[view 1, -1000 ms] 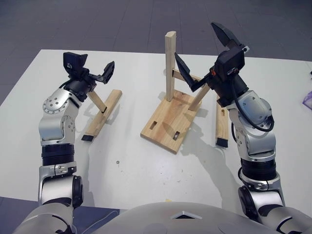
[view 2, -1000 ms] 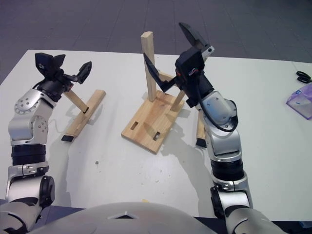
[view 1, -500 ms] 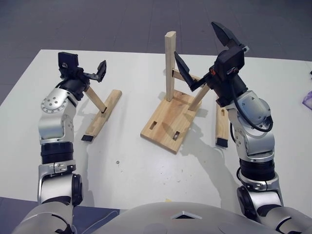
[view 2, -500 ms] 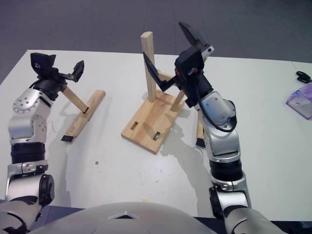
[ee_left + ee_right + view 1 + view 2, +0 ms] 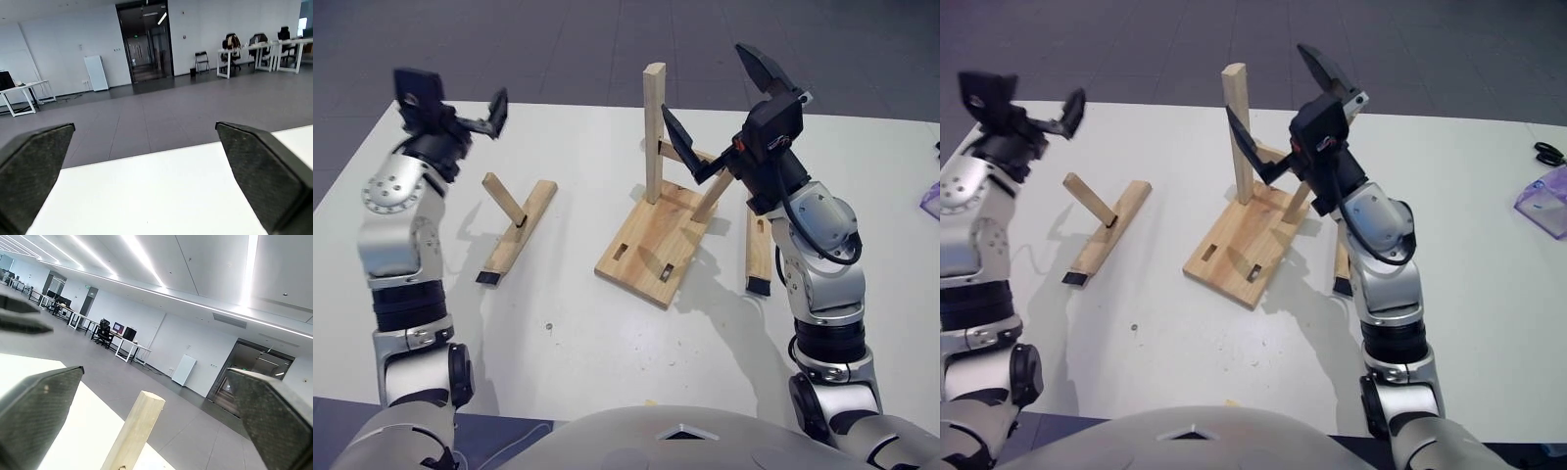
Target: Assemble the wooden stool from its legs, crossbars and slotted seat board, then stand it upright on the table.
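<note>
**Left gripper [image 5: 457, 98] and right gripper [image 5: 710, 93] both wide open, empty**

The seat board [image 5: 646, 245] lies flat, with two legs [image 5: 654, 132] upright in it. The right gripper hangs well above the board. The left gripper is raised well left of it, near a loose leg piece [image 5: 514, 227].

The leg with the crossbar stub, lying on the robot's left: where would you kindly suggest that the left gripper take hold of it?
Probably the crossbar stub: it slants up clear of the table, so open fingers could close across it from above. The leg itself lies flat on the table, leaving little room for a finger beneath. The left gripper hangs open nearby.
</note>
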Tool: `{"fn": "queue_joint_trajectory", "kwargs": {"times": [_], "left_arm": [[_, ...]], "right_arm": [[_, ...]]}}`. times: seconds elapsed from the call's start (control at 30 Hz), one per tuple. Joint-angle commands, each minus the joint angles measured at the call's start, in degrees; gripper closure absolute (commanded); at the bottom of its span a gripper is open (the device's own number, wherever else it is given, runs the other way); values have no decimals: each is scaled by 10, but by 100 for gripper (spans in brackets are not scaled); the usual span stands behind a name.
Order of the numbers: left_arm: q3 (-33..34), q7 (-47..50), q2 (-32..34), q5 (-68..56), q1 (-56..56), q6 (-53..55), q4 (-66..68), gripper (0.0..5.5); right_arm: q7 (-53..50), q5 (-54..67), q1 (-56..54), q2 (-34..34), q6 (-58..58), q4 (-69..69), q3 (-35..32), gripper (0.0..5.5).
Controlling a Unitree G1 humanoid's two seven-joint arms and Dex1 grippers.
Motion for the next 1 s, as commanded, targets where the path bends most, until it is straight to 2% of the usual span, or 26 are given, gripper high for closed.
{"fn": "queue_joint_trajectory", "kwargs": {"times": [0.03,0.13,0.27,0.47,0.67,1.0], "left_arm": [[5,-74,33,-64,131,75,-94,14],[-1,-90,67,-36,207,91,-101,14],[-11,-91,80,0,246,78,-76,14],[-84,-101,74,39,259,82,-6,14],[-103,-85,65,64,240,99,96,106],[-144,-135,112,96,238,82,83,280]], "right_arm": [[-5,-2,10,-2,8,-11,-4,10],[-6,-1,11,-3,9,-12,-6,10],[-5,-1,15,-6,10,-13,-9,10],[-4,-5,10,-9,9,-13,-9,10],[-3,-3,8,-8,11,-14,-8,10],[-4,-6,10,-7,12,-14,-6,10]]}}
